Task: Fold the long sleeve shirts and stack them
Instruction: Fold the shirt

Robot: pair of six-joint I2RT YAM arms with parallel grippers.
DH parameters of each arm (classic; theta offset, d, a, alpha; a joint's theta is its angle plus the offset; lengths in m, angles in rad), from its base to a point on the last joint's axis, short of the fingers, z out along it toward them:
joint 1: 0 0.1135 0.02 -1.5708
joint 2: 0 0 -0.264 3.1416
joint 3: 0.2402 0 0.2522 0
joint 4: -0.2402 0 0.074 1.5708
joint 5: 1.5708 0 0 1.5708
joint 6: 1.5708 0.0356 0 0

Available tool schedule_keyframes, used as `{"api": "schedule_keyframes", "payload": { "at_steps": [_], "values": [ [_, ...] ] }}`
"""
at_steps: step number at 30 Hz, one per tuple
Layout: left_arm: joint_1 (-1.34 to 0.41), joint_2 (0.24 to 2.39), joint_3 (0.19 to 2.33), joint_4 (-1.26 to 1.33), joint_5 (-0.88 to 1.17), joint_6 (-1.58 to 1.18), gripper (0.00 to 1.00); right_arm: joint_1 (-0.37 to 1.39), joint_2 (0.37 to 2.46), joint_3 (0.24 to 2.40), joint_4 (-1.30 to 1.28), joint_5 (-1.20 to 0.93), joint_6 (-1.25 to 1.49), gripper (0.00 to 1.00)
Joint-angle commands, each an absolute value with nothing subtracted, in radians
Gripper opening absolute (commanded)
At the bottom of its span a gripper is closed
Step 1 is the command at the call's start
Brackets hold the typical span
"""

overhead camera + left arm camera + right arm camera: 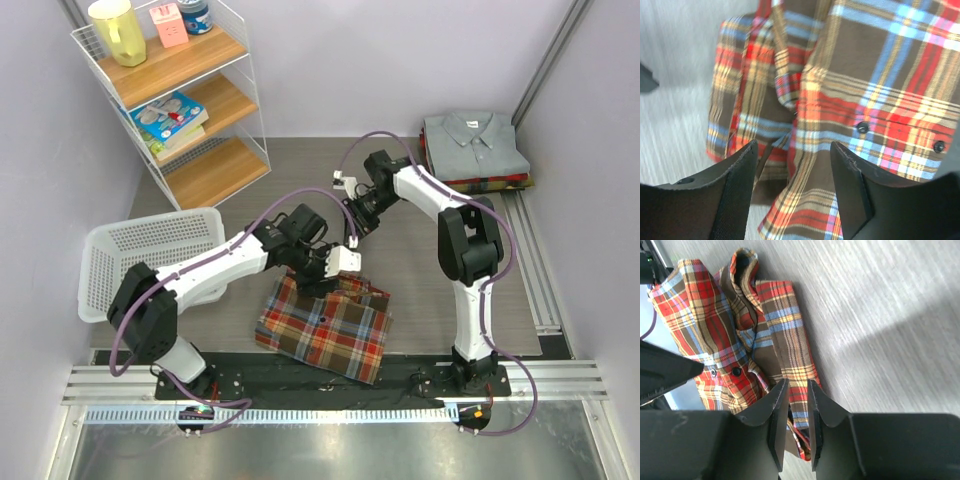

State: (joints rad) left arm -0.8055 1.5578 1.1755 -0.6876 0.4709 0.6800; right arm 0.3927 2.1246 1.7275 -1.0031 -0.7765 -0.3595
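You have the left gripper (792, 192), fingers spread, directly over the plaid shirt's (325, 325) collar end; the right gripper (794, 425), nearly pressed together and holding nothing, stands just beyond that end.

Both arms are built of white link shells joined by black joint housings, each trailed by a looping purple cable (running from base to wrist). The left gripper (792, 187) and right gripper (793, 422) carry matte black, wedge-shaped fingers.
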Motion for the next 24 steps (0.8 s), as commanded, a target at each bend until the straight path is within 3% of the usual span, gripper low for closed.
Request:
{"api": "schedule_keyframes", "payload": {
  "at_steps": [1,9,12,13,16,19,24],
  "values": [
    [-0.813,1.583,1.173,-0.684,0.592,0.793,0.63,0.410,2.118,1.707,-1.028,-0.804,-0.348,0.27],
    [-0.815,1.695,1.193,-0.641,0.607,0.827,0.61,0.429,2.175,1.681,-1.020,-0.792,-0.367,0.27],
    [-0.816,1.735,1.221,-0.667,0.612,0.831,0.50,0.443,2.186,1.657,-1.003,-0.750,-0.376,0.27],
    [-0.816,1.741,1.227,-0.675,0.611,0.831,0.37,0.454,2.189,1.645,-0.994,-0.739,-0.379,0.27],
    [-0.816,1.744,1.249,-0.701,0.606,0.830,0.16,0.466,2.201,1.635,-0.989,-0.709,-0.393,0.26],
    [-0.815,1.747,1.275,-0.724,0.589,0.819,0.04,0.469,2.207,1.628,-0.983,-0.704,-0.396,0.24],
    [-0.798,1.761,1.341,-0.770,0.592,0.795,0.00,0.472,2.198,1.612,-0.968,-0.689,-0.402,0.20]
  ]
}}
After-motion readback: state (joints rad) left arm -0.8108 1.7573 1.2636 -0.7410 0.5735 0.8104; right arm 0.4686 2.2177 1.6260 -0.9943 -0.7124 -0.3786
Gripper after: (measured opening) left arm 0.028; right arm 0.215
